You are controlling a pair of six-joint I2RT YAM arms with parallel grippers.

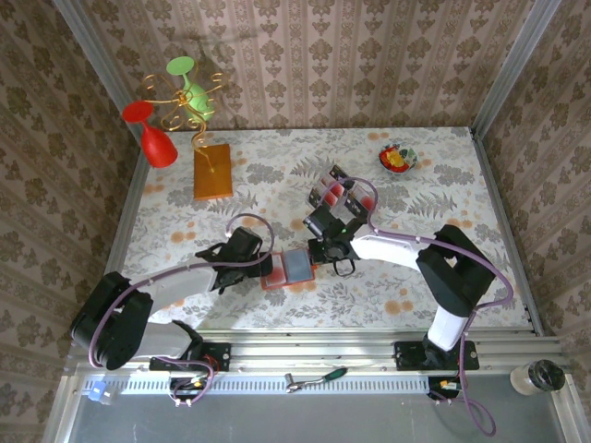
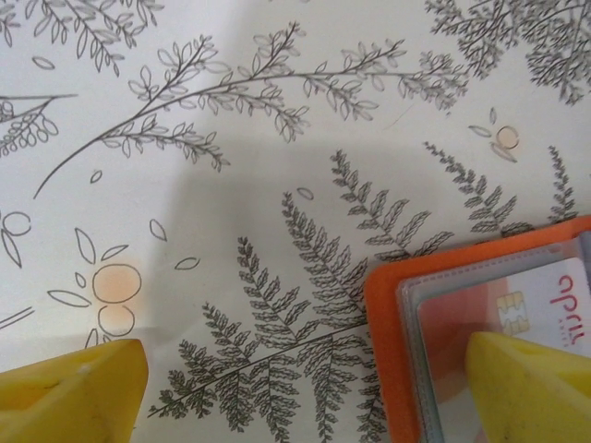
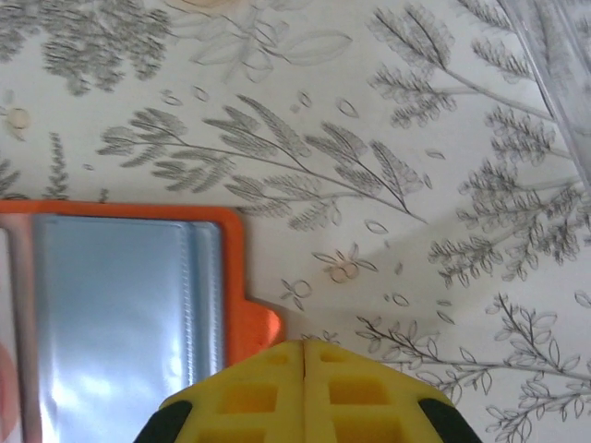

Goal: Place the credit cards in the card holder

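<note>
The orange card holder point(image 1: 294, 268) lies open on the table between both arms, its grey-blue inside up. My left gripper point(image 1: 263, 262) stands open at its left end. In the left wrist view one yellow finger point(image 2: 531, 388) sits over the card holder point(image 2: 388, 323), where a credit card point(image 2: 545, 300) with a gold chip lies under a clear sleeve. My right gripper point(image 3: 305, 355) is shut with nothing in it, just beside the holder's orange tab point(image 3: 263, 328). More red and black credit cards point(image 1: 331, 192) stand in a clear rack behind.
An orange-brown block point(image 1: 212, 171) with gold wire, a red glass point(image 1: 152, 138) and a green glass point(image 1: 194, 88) stand at the back left. A small fruit bowl point(image 1: 398, 158) sits back right. The rack's clear edge point(image 3: 554, 55) is close to my right gripper.
</note>
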